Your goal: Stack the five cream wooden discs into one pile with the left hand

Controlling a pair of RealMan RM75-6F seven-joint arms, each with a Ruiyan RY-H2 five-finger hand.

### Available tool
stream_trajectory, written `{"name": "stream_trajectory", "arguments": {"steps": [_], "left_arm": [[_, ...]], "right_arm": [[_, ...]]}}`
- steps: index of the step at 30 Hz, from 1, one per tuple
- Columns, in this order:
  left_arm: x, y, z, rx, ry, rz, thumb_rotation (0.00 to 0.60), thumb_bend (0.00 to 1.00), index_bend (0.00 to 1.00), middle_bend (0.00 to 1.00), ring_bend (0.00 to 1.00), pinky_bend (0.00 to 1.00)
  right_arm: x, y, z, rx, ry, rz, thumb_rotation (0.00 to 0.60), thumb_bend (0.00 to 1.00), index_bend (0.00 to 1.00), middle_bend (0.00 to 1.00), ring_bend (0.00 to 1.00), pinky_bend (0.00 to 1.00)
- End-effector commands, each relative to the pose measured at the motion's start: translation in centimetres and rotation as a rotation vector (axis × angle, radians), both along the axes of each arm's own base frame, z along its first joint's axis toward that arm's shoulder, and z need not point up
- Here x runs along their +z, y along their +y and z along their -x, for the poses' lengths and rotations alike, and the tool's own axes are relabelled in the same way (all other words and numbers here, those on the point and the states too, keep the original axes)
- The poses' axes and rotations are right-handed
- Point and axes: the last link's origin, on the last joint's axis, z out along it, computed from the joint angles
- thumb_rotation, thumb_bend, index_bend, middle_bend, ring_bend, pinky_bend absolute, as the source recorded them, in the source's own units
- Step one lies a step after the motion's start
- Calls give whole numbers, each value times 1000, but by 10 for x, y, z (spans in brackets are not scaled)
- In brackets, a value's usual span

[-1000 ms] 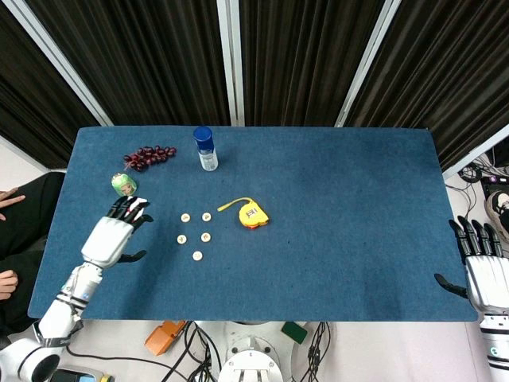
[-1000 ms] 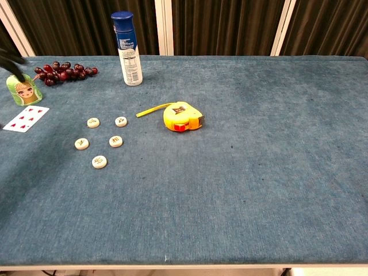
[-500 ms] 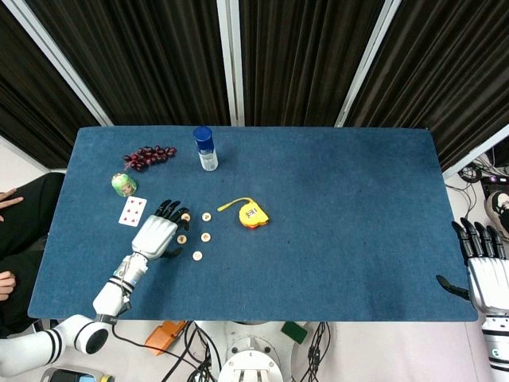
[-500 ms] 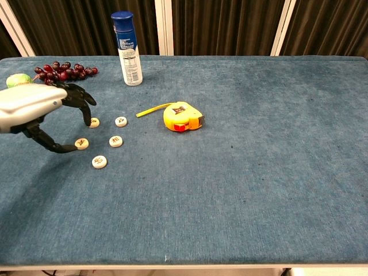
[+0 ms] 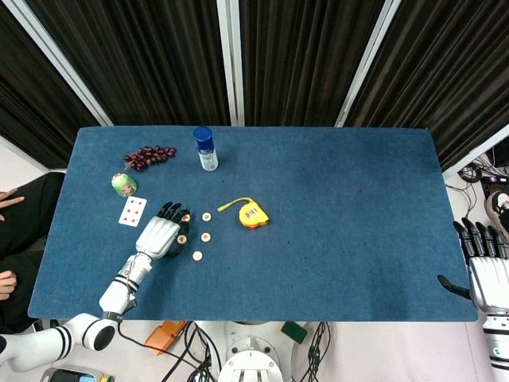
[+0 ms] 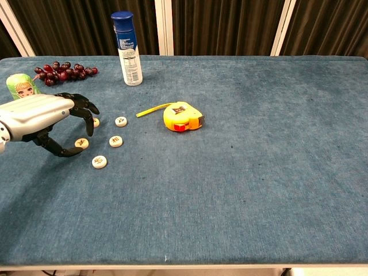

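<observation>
- Progress is none: five cream wooden discs (image 6: 116,141) lie apart, flat on the blue bench (image 6: 259,161), left of the yellow tape measure (image 6: 183,117).
- Left hand (image 6: 43,121) hovers over the leftmost discs, fingers curled apart, holding nothing.
- Right hand (image 5: 485,267) rests spread, far right.

Blue table (image 5: 350,207) with discs (image 6: 116,141), tape measure (image 6: 182,117), bottle (image 6: 126,49), grapes (image 6: 63,72).

Dark pleated curtains (image 5: 302,56) with pale vertical strips hang behind the blue table (image 5: 342,215).
</observation>
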Motion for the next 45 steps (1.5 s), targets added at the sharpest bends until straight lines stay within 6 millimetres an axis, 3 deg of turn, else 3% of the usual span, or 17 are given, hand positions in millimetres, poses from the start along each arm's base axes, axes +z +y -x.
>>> {"name": "stream_trajectory", "arguments": {"steps": [1,13,19,26,33,45], "left_arm": [[0,0,1,2,4,-2,600,322,438,149,6,0],[-2,4,8,32,25,2,600,323,496,149,2,0],[6,9,3,46,-26,-19,600,360,501,149,1,0],[20,29,-17,32,-86,-51,600,348,501,149,0,0],[12,54,-32,57,-77,-35,600,338,501,149,0,0],[7,64,-24,114,-14,-28,600,319,501,148,0,0]], "right_arm": [[0,0,0,0,-1,-1,600,205,0,87,0,14],[1,1,2,-2,-4,3,600,205,0,87,0,14],[1,2,2,-1,-5,5,600,205,0,87,0,14],[1,2,1,1,-4,7,600,205,0,87,0,14],[2,5,2,-3,-5,14,600,205,0,87,0,14],[4,8,4,-10,-5,22,600,205,0,87,0,14]]}}
